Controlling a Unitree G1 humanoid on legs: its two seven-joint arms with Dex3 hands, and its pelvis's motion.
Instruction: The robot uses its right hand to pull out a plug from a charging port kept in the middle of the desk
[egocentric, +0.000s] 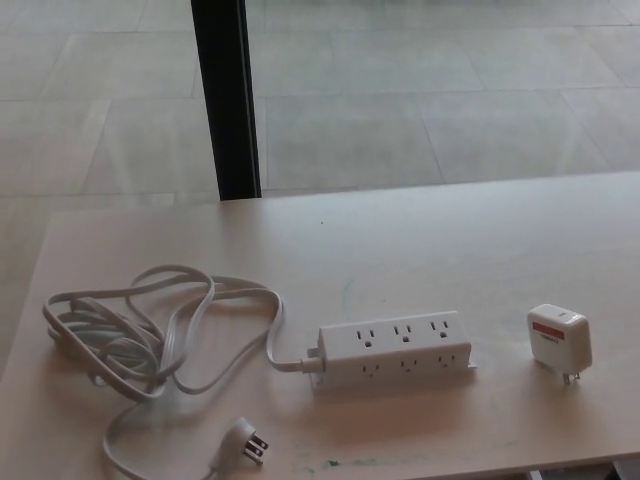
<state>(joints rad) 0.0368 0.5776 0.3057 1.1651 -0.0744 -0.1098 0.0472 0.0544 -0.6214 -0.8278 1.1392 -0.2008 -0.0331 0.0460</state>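
Lying unplugged right of the power strip (394, 349), the charger (559, 339) sits clear; no fingers visible.

Office-like room, pale desk (420, 240), tiled floor (420, 110), dark pillar (228, 100)

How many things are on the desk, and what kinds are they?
Power strip, with its coiled cord and plug: 1
White charger block with a red stripe, lying loose to the right of the strip: 1
Total: 2 things on the desk. Nothing is plugged into the strip's sockets.
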